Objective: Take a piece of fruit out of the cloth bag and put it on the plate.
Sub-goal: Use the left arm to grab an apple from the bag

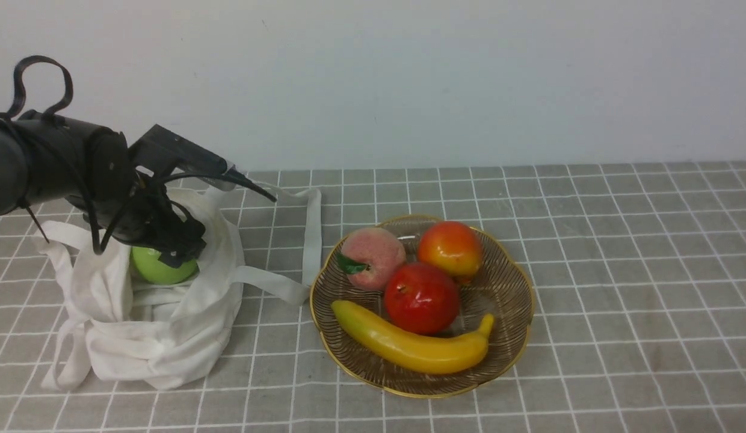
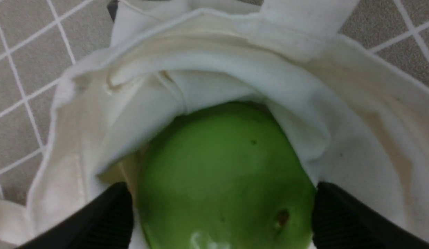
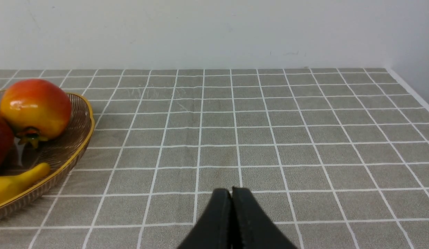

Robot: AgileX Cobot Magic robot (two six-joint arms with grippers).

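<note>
A lab-style tabletop rig: grey checked tablecloth (image 1: 589, 270), bare white wall (image 1: 409, 78), black robot arm (image 1: 48, 162).

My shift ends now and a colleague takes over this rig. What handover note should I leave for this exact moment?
Left gripper: jaws wide, flanking the round glossy green apple inside the soft white cloth bag; grip unclear.
Right gripper: jaws shut, empty, over the grey checked tablecloth.
Round brown ribbed plate with gold rim: holds other fruit, no green apple.
Done: reach into the bag. Left: grip the apple, lift it out, set it on the plate.
</note>
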